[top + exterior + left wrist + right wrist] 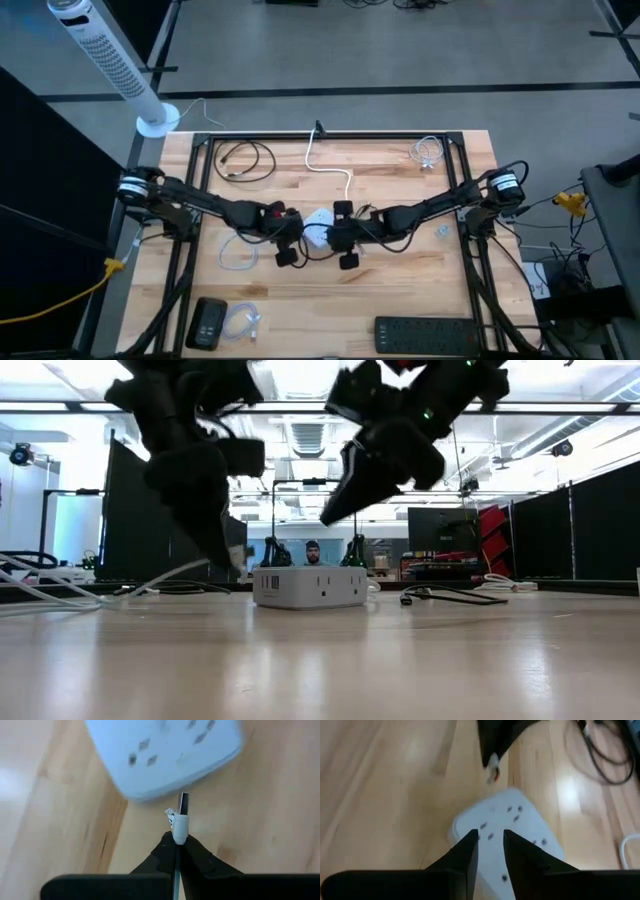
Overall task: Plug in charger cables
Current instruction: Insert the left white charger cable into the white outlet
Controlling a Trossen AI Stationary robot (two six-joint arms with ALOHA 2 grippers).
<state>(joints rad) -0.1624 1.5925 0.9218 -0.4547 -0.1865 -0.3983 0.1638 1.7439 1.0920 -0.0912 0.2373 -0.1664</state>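
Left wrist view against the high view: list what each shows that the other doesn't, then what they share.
Only the left wrist view: the left gripper shut on a white cable plug, its metal tip aimed at the socket cube. Only the high view: the right gripper beside the cube, the black cable coil, the power strip. Both: the cube on the wooden table.
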